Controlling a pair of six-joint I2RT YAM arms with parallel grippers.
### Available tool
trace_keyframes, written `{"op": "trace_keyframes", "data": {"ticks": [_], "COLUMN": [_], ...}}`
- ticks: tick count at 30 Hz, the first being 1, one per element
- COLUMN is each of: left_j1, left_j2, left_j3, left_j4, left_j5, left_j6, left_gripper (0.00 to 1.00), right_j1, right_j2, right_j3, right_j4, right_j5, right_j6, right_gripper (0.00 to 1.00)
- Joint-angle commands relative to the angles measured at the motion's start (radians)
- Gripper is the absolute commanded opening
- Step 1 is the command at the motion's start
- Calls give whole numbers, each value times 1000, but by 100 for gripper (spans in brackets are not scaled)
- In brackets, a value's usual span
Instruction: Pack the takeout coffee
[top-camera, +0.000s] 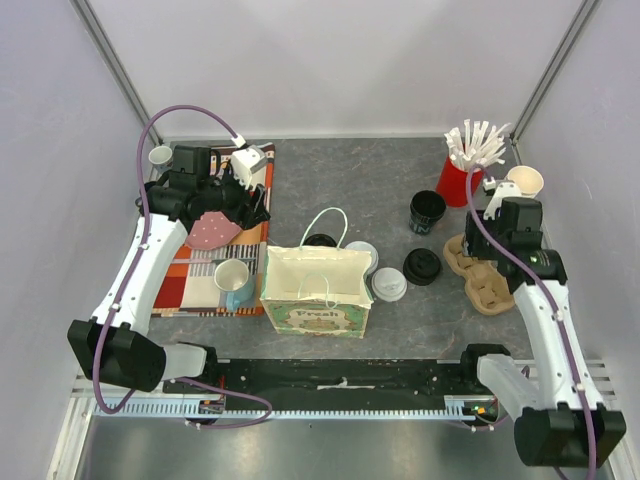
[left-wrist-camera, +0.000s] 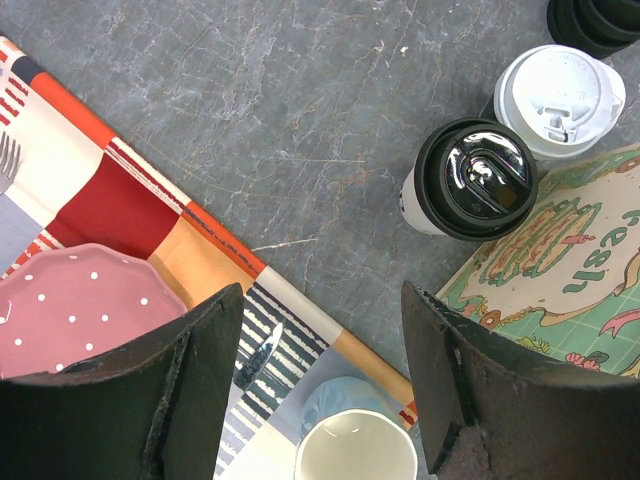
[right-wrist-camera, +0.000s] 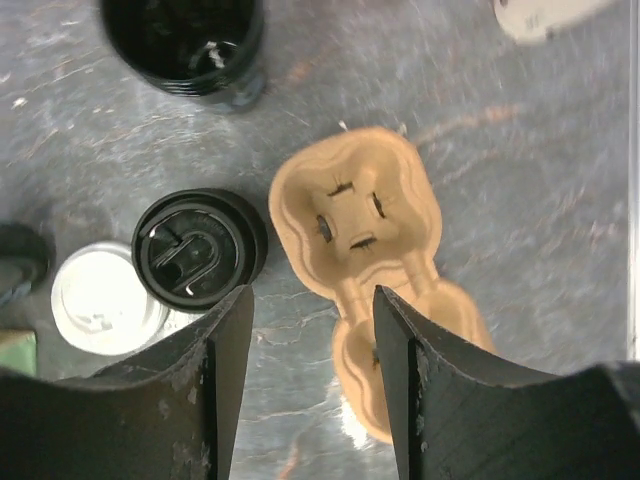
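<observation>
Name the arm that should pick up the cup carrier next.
Right. The right gripper hangs open directly above the tan pulp cup carrier. The left gripper is open over the striped placemat, with the paper bag between it and the carrier.

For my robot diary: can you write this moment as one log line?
left claw: open, empty, over placemat | right claw: open, above cup carrier | lidded coffee cups: beside paper bag, unpacked
</observation>
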Motion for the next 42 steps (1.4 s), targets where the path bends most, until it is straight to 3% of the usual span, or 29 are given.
{"op": "trace_keyframes", "data": {"ticks": [1,3,6,10,14,16,24,42], "left_j1": [2,2,2,0,0,-1,-1,-1], "left_j2": [-16,-19,-23,-34,-32,-32,-23,-5], "left_j3": [4,-1,-4,-7,-10,-13,-13,-5], "left_j4": [21,28,31,31,30,31,30,22], "left_j5": [29,34,49,54,67,69,72,66], "left_j6": [54,55,57,60,62,62,63,71], "left_gripper": [70,70,70,70,70,70,70,70], "right_j1": [-1,13,108,122,124,125,140,145], "right_j2": [-39,12,15,-61,-103,-100,-69,15], "right_j3": [23,58,14,-96,-198,-204,-250,-215], "right_j4": [-1,-111,-207,-296,-242,-228,-198,-156], "right_j5": [-215,-186,24,8,-15,-52,63,136], "right_j6": [-359,-548,-703,-834,-809,-794,-809,-805], "right_gripper": [59,59,61,68,67,60,50,37]}}
